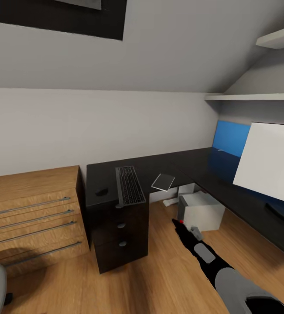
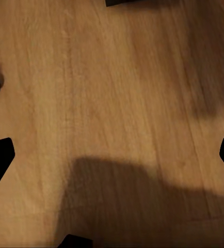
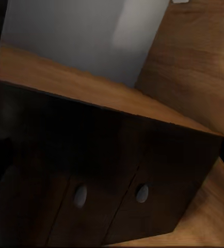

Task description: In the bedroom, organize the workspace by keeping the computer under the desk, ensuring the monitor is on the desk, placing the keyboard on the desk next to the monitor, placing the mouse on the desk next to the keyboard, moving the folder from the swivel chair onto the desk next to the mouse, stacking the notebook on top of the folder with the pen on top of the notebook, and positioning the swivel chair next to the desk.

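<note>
Keyboard (image 1: 130, 186) flat on counter (image 1: 194, 168) above the drawers (image 1: 121, 233); computer (image 1: 200, 210) on floor to its right, monitor (image 1: 270, 163) on counter. Left gripper (image 2: 112, 155) spread apart over floor; right gripper's state can't tell.

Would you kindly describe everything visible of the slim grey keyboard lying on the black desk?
The slim grey keyboard with dark keys lies flat on the glossy black L-shaped desk, above the black drawers with round silver knobs. Its long side runs away from the camera, and its near end reaches the desk's front edge. A small dark object sits apart on one side, a thin pale grey flat thing on the other. Nothing touches it but the desk.
</note>
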